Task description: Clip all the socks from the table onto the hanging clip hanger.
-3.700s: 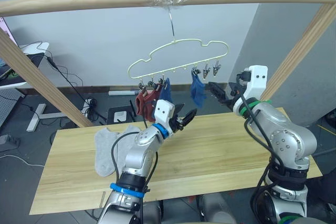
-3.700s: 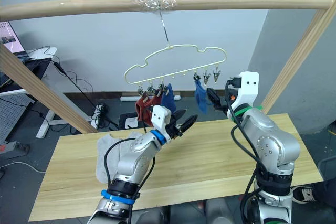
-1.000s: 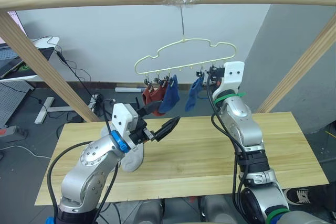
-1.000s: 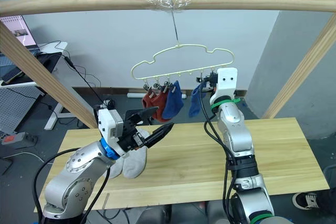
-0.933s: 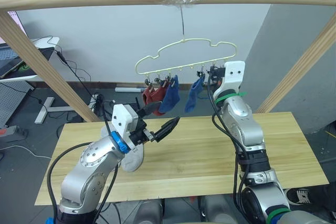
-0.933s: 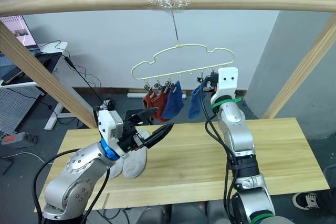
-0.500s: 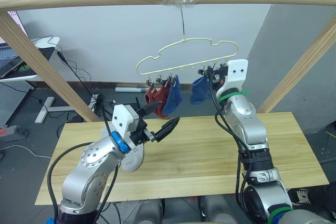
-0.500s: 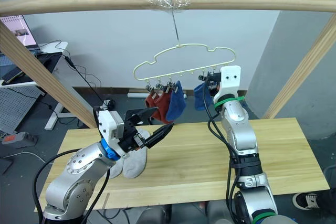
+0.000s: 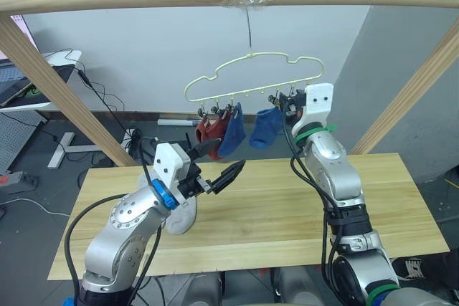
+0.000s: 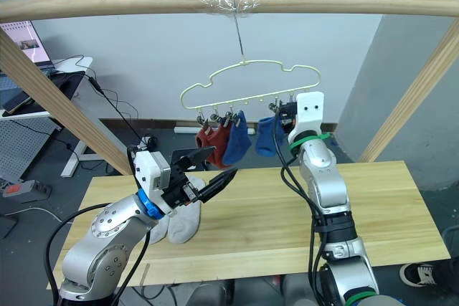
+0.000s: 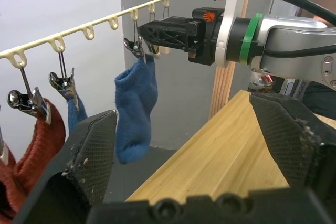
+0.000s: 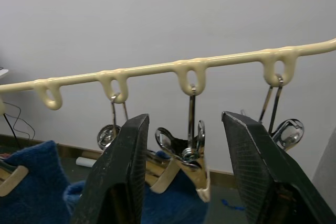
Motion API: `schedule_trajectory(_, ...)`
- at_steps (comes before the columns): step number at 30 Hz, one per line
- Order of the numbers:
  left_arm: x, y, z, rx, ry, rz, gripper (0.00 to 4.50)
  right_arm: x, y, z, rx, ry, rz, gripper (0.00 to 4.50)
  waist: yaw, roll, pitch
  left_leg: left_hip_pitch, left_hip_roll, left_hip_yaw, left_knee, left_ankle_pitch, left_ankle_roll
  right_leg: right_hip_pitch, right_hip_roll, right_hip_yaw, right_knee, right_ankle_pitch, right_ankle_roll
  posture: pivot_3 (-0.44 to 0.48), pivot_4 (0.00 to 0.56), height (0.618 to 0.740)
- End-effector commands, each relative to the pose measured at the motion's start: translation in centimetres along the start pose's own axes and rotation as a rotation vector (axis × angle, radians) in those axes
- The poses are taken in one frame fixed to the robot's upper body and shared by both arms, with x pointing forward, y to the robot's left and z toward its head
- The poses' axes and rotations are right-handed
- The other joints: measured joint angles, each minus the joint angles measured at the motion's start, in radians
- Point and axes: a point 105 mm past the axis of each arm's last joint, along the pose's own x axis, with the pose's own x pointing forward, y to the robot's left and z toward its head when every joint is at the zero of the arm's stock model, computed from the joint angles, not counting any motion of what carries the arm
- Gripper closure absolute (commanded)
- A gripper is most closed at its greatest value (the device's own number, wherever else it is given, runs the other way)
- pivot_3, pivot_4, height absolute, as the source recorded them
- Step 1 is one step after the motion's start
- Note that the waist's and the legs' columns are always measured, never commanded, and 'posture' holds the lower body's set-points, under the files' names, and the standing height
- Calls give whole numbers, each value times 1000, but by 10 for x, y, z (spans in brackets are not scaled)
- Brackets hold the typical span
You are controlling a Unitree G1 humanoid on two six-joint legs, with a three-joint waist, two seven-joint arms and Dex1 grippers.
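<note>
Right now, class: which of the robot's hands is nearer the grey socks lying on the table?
Left. The left hand hovers well above the grey socks; the right hand is up at the clip hanger.

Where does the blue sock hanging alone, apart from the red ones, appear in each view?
Left eye view: blue sock right of centre, under the clip hanger.
Right eye view: just right of centre.
Left wrist view: hanging beneath the hanger's wire.
Right wrist view: blue fabric beneath the middle clip.
Shared landmark: the hanger's wire.
</note>
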Motion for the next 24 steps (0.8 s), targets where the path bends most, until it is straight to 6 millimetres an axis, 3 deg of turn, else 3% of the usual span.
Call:
schedule_trajectory(1, 3, -4, 6, 20, -25, -20, 0, -1, 0, 13, -5, -46, -9, 2236, 0, 0, 0, 0, 0, 0, 0, 0, 0, 0, 0, 0, 0, 0, 0, -7, 177, 740)
schedule_trajectory(24, 3, -6, 5, 23, -23, -23, 0, 8, -2, 12, 23, -49, -29, 2236, 0, 0, 0, 0, 0, 0, 0, 0, 0, 0, 0, 0, 0, 0, 0, 3, 173, 740)
